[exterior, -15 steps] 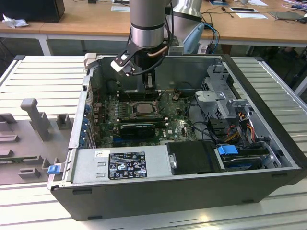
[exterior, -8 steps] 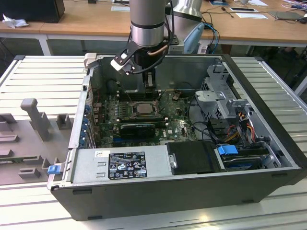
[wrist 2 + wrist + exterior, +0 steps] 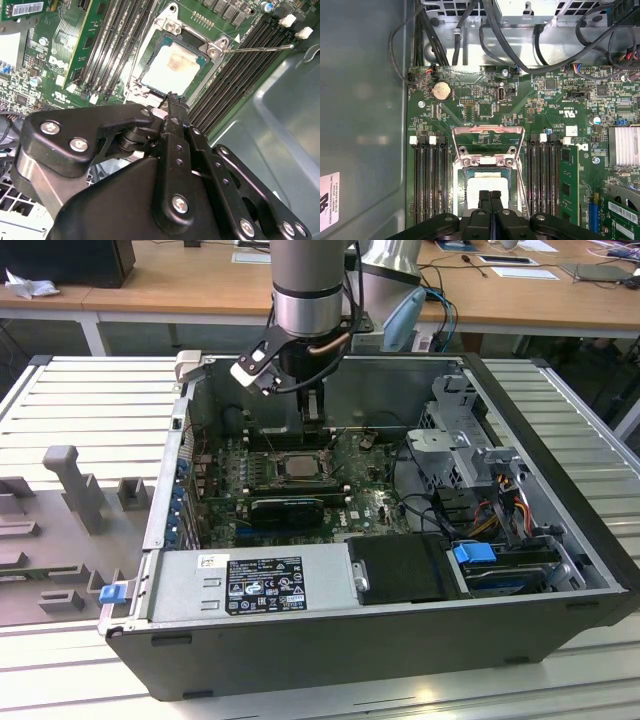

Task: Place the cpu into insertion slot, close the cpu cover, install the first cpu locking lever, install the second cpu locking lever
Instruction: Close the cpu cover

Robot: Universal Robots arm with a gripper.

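So step one looks done to me: the cpu (image 3: 487, 187) is already sitting flat in the insertion slot (image 3: 134, 87), pale metal top facing up, down on the green motherboard (image 3: 520, 110) between the two banks of long black memory slots (image 3: 427, 185). You can spot it in the exterior view too, inside the open pc case (image 3: 560, 420) right under the arm. The rest isn't done though. In the first wrist view the cpu cover (image 3: 487, 131) is flipped up on its hinge at the far edge of the socket, and you can see the board straight through its cut-out middle, so it's definitely not lying over the chip. In the second wrist view a thin metal locking lever (image 3: 260, 47) sticks out sideways over the memory slots, swung free and not hooked under anything. I'd call the other lever unlatched as well, since the cover is up, but I can't pick it out cleanly. The gripper (image 3: 490, 196) has its two black fingers pressed together with nothing between them, and the tips hang right at the near edge of the chip. Can't tell if they actually touch it. So roughly one step of four: chip seated, with the cover and both levers left.
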